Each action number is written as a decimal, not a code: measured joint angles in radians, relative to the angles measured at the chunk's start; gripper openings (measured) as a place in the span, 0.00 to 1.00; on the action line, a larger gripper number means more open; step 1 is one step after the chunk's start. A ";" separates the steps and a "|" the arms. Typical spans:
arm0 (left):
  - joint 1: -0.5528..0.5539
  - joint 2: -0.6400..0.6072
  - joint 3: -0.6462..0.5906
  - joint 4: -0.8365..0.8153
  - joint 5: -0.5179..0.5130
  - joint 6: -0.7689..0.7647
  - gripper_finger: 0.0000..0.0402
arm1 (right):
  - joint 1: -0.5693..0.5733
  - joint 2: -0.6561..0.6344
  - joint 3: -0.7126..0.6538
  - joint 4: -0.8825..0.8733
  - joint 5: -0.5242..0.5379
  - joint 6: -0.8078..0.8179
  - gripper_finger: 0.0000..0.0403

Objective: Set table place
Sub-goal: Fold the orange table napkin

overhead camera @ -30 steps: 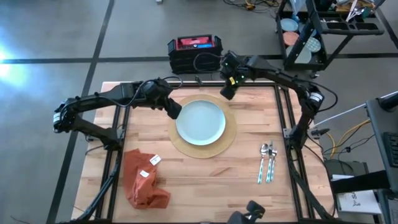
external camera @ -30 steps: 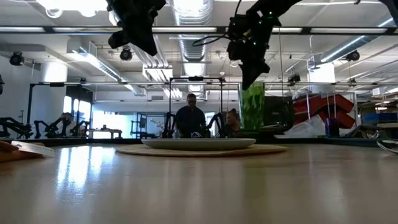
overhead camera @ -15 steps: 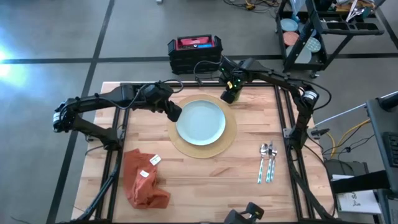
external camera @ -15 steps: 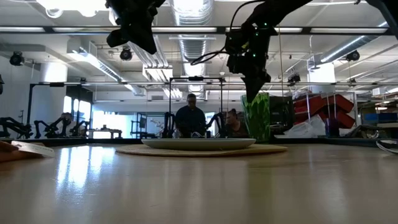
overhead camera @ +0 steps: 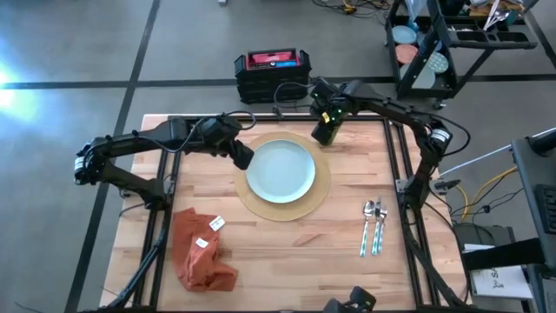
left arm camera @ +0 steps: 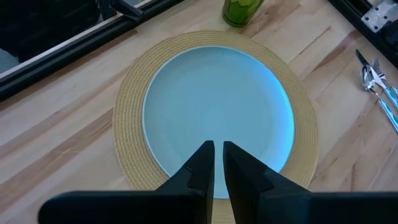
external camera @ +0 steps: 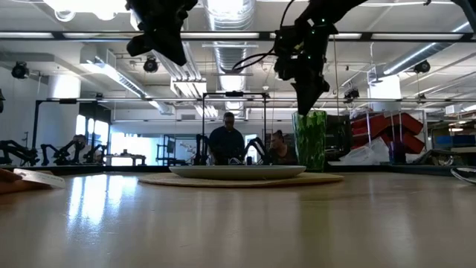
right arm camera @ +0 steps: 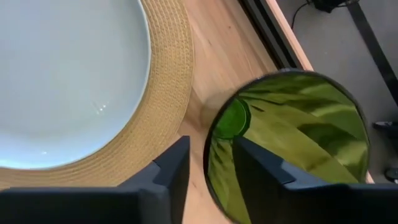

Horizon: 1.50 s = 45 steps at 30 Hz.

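A pale blue plate (overhead camera: 280,170) lies on a round tan placemat (overhead camera: 318,196) at the table's middle. The green cup (external camera: 310,140) stands upright with its base on the wood, just off the placemat's far right edge. My right gripper (right arm camera: 210,144) is open at the cup's rim (right arm camera: 209,134), one finger inside it and one outside, neither touching it. My left gripper (left arm camera: 219,144) is shut and empty, hovering over the plate's left edge. An orange napkin (overhead camera: 200,252) lies crumpled at the near left. The silver cutlery (overhead camera: 373,228) lies at the right.
A black crate (overhead camera: 271,71) sits beyond the table's far edge, and a black cart (overhead camera: 452,43) stands at the far right. People (external camera: 228,141) sit in the room behind. Bare wood lies between the napkin and the cutlery along the near edge.
My right gripper has come down with the green cup, which hung clear of the table and now stands on the wood beside the placemat. The gripper has since risen a little, to the level of the cup's rim. The left arm has kept still.
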State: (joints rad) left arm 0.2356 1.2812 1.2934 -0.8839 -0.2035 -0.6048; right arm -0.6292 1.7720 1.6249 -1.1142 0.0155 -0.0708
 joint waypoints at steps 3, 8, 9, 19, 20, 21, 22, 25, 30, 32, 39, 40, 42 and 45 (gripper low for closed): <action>-0.001 -0.001 0.000 -0.049 0.001 -0.003 0.05 | 0.020 -0.051 0.000 -0.045 -0.007 0.019 0.33; -0.020 0.005 -0.012 -0.329 0.008 -0.050 0.05 | 0.155 -0.207 0.000 -0.136 -0.052 0.140 0.31; -0.023 0.006 -0.027 -0.372 0.012 -0.066 0.05 | 0.196 -0.242 0.000 -0.137 -0.052 0.164 0.29; -0.108 -0.001 -0.141 -0.425 0.271 -0.356 0.07 | 0.456 -0.383 0.002 -0.057 -0.042 0.353 0.08; -0.127 -0.001 -0.150 -0.438 0.304 -0.393 0.06 | 0.461 -0.389 0.002 -0.061 -0.042 0.356 0.07; -0.151 -0.001 -0.160 -0.451 0.340 -0.430 0.06 | 0.465 -0.394 0.002 -0.067 -0.041 0.357 0.05; -0.180 -0.001 -0.171 -0.461 0.373 -0.465 0.06 | 0.470 -0.398 0.002 -0.071 -0.041 0.358 0.04; -0.275 -0.001 -0.206 -0.462 0.428 -0.566 0.06 | 0.473 -0.411 0.002 -0.086 -0.040 0.337 0.02; -0.425 0.005 -0.297 -0.360 0.473 -0.741 0.10 | 0.477 -0.423 0.002 -0.098 -0.039 0.257 0.01; -0.463 0.005 -0.344 -0.262 0.483 -0.817 0.14 | 0.477 -0.423 0.002 -0.098 -0.039 0.228 0.01; -0.546 0.006 -0.496 0.104 0.503 -1.074 0.33 | 0.477 -0.422 -0.002 -0.102 -0.041 0.136 0.01; -0.557 0.006 -0.507 0.153 0.509 -1.104 0.36 | 0.477 -0.422 -0.005 -0.107 -0.041 0.126 0.01; -0.588 0.006 -0.514 0.207 0.523 -1.170 0.43 | 0.477 -0.422 -0.013 -0.116 -0.042 0.101 0.01; -0.648 0.009 -0.490 0.216 0.560 -1.250 0.49 | 0.477 -0.423 -0.028 -0.131 -0.042 0.066 0.01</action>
State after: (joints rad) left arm -0.4125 1.2902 0.8035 -0.6681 0.3569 -1.8549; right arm -0.1524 1.3495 1.5965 -1.2451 -0.0263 -0.0051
